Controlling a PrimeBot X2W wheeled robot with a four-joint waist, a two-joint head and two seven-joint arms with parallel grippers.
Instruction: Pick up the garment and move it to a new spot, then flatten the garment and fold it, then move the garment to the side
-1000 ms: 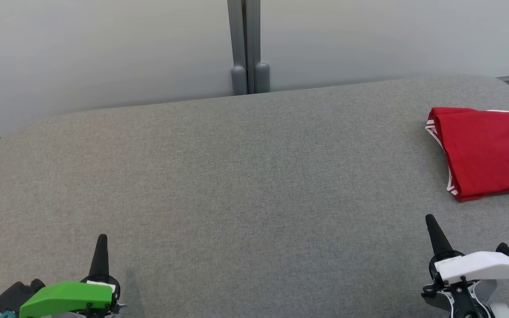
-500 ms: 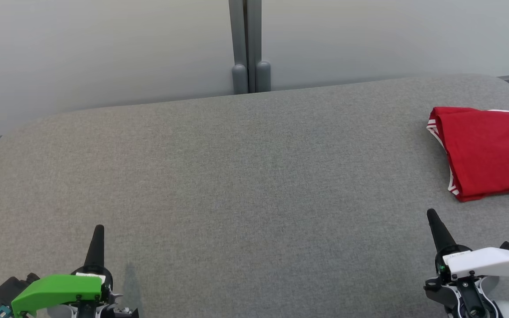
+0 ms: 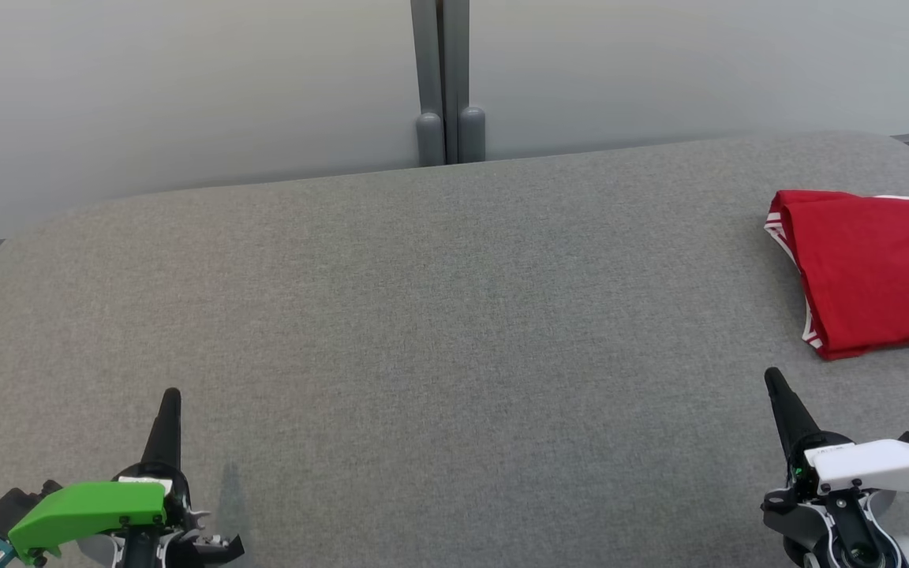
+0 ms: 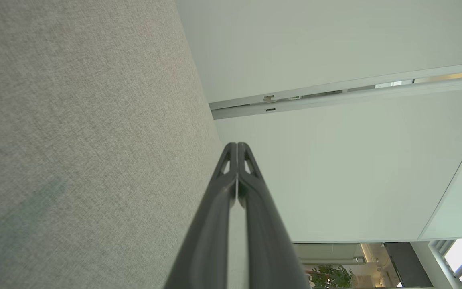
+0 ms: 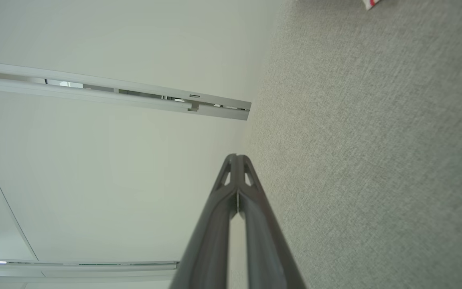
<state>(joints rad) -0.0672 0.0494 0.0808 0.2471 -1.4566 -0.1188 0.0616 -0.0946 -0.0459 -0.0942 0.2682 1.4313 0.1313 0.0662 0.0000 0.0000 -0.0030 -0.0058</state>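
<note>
Now, left gripper (image 3: 172,393) and right gripper (image 3: 772,372) pinched closed and empty; folded red garment (image 3: 873,272) lies far right.
Nearest, the green-capped left and white-capped right grippers sit well apart at the near corners of the padded grey surface (image 3: 454,315), each pair of dark fingers pressed together to the tips. Farther on, near the surface's right edge, the garment lies flat with white-striped trim along its left side, its right part cut off by the head view. Beyond the rounded far edge stand pale wall panels (image 3: 186,95) joined by a grey post (image 3: 440,79).
</note>
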